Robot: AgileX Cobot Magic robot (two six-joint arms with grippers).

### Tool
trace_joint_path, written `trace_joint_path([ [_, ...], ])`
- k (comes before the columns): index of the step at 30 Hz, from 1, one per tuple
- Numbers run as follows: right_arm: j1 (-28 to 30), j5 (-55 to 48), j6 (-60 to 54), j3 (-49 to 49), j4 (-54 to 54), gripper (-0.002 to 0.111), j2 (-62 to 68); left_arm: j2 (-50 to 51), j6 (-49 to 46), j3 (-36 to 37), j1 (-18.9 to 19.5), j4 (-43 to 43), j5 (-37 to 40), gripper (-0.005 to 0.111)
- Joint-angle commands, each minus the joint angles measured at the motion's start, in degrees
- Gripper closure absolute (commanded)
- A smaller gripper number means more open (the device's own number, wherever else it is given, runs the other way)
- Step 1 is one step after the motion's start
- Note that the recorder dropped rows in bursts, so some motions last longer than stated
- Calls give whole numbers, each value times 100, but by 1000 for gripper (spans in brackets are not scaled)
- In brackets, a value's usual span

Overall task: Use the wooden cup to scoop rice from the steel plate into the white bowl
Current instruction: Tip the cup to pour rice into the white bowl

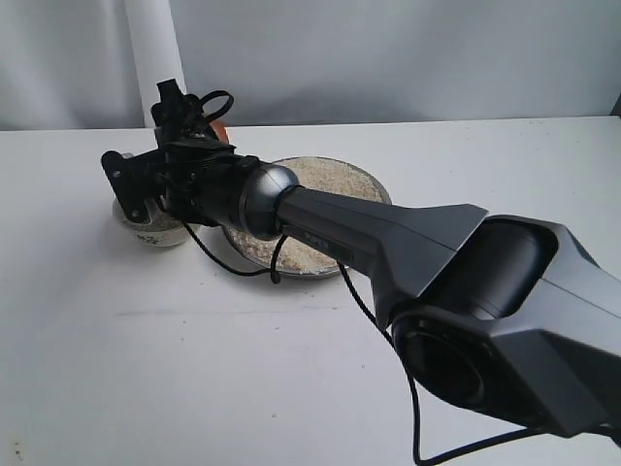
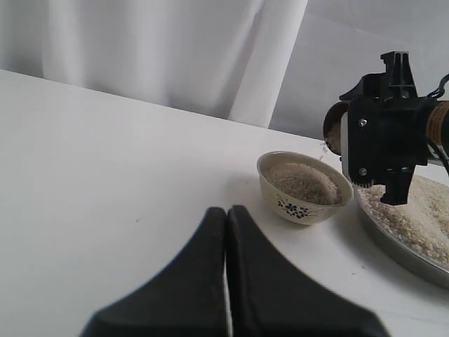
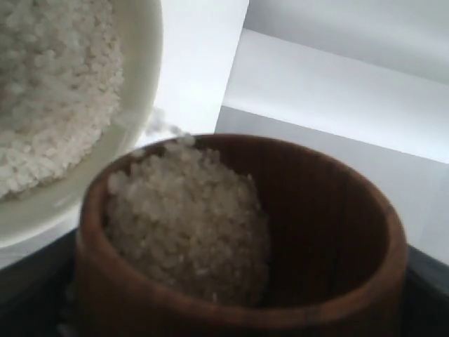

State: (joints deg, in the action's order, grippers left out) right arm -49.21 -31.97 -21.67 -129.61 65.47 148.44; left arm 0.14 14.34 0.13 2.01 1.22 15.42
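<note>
Right gripper (image 2: 354, 130), clasped around the cup (image 3: 319, 210) of rice (image 3: 186, 217), holds its mouth tilted toward the bowl (image 2: 302, 208), which stands just under the cup's lip beside the plate (image 2: 393, 242); left gripper (image 2: 226, 217), jaws together, is farther off.

Plain white matte tabletop (image 1: 136, 369) fills the lower part of the exterior view. It's smooth, with a faint horizontal crease line across the middle. Pale grey-white flat backdrop wall (image 1: 408, 58) sits behind it. White vertical fabric fold (image 1: 150, 53) stands at the tabletop's far edge, left of centre. Left wrist view: white draped curtain (image 2: 140, 49) with soft vertical folds behind the tabletop, flatter pale grey panel (image 2: 365, 28) beside it.
</note>
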Motion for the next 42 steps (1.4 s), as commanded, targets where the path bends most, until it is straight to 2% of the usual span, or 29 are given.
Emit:
trace_joint_path([
  [1, 3, 55, 51, -49, 546, 108, -53, -14, 19, -13, -27, -19, -19, 107],
  [6, -8, 68, 51, -49, 1243, 108, 87, -14, 19, -13, -27, -19, -19, 107],
  [42, -146, 111, 101, -49, 3337, 108, 215, -14, 19, -13, -27, -19, -19, 107],
])
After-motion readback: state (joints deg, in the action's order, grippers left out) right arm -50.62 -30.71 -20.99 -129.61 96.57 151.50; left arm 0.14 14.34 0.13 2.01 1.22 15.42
